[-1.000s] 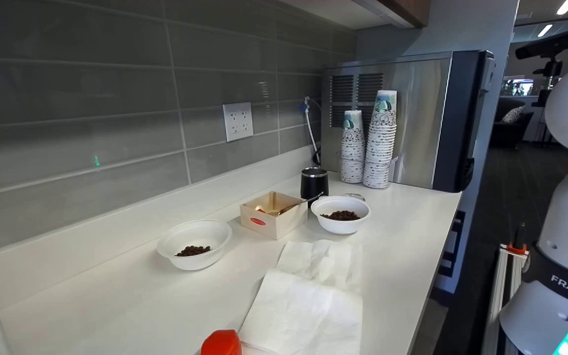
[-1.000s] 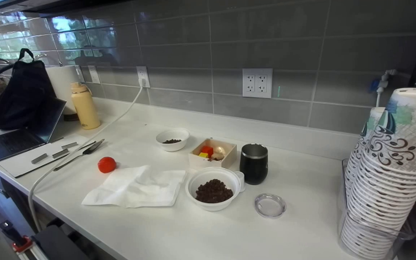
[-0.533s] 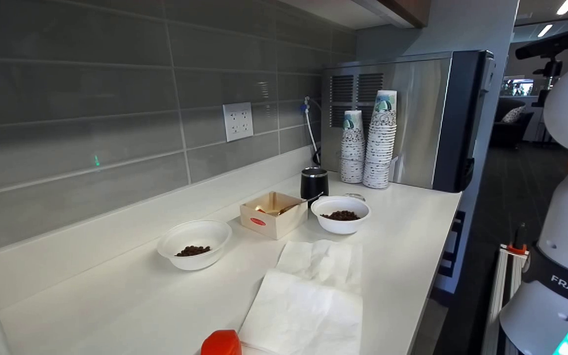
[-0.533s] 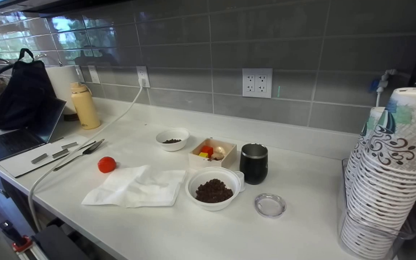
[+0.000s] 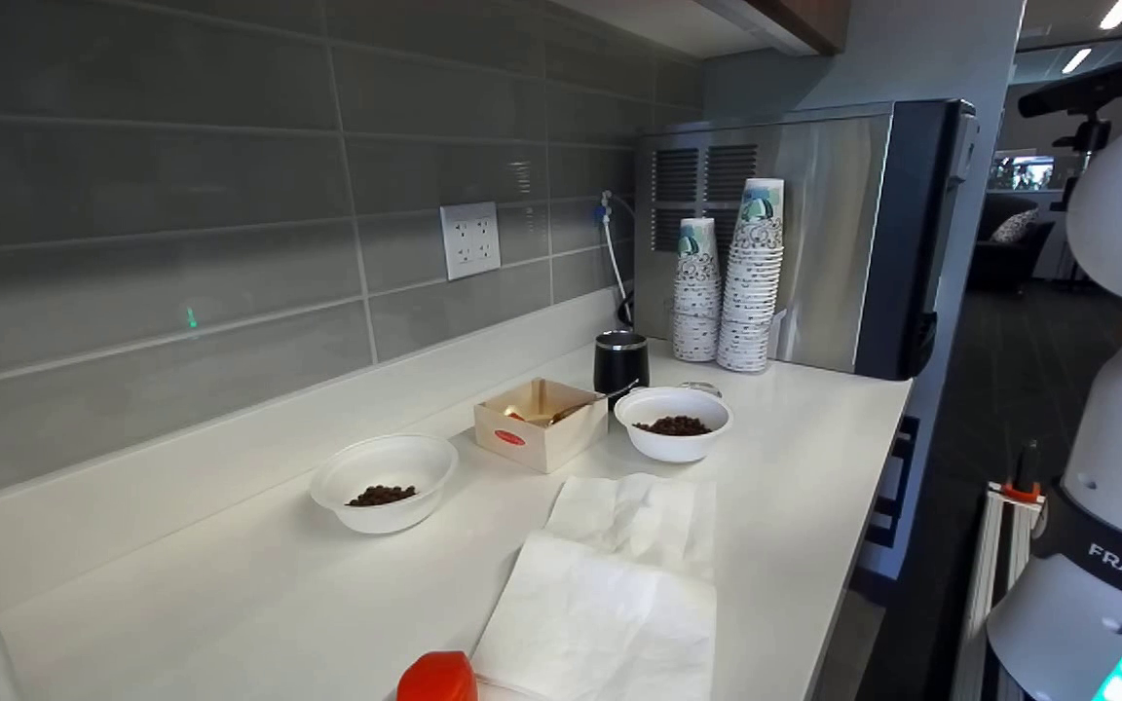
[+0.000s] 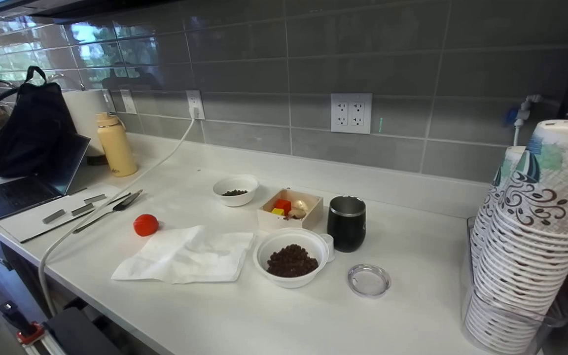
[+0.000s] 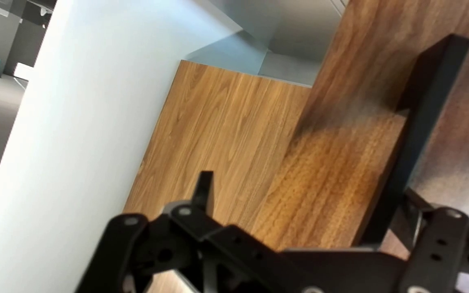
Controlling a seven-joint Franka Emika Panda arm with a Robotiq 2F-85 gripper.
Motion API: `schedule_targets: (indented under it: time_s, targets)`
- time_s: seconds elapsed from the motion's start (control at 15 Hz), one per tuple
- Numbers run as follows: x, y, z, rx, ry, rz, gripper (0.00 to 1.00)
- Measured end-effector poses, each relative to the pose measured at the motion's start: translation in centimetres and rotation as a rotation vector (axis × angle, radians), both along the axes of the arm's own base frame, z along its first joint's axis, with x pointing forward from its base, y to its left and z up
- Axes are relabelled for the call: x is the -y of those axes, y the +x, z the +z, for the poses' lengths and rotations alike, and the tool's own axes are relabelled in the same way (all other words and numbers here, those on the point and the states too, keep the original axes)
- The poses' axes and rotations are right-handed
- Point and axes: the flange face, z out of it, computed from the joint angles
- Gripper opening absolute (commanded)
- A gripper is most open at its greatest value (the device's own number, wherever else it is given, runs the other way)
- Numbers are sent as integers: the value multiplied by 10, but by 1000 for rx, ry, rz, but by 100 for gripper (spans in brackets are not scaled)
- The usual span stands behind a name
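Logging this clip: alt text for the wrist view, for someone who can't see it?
Open black gripper at the bottom edge, one finger close to the lower end of a black bar handle on a wooden panel; whether they touch is unclear. A lighter wooden surface and a broad white surface lie to the left.

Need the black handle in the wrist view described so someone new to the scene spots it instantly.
In the wrist view, find the brown wood-grain cabinet at middle and right. On its right face, a straight black handle slants from upper right down towards the open hand. The hand is black too, but the handle is one plain bar, without visible joints or screws.
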Motion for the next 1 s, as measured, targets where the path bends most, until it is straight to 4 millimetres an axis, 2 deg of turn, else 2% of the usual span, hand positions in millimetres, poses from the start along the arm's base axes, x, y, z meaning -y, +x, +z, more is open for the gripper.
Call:
schedule_targets:
  time_s: [0.67, 1.0]
  targets:
    - [1, 0, 0, -6, -3, 7, 100]
    - [12, 2, 1, -14, -8, 80, 100]
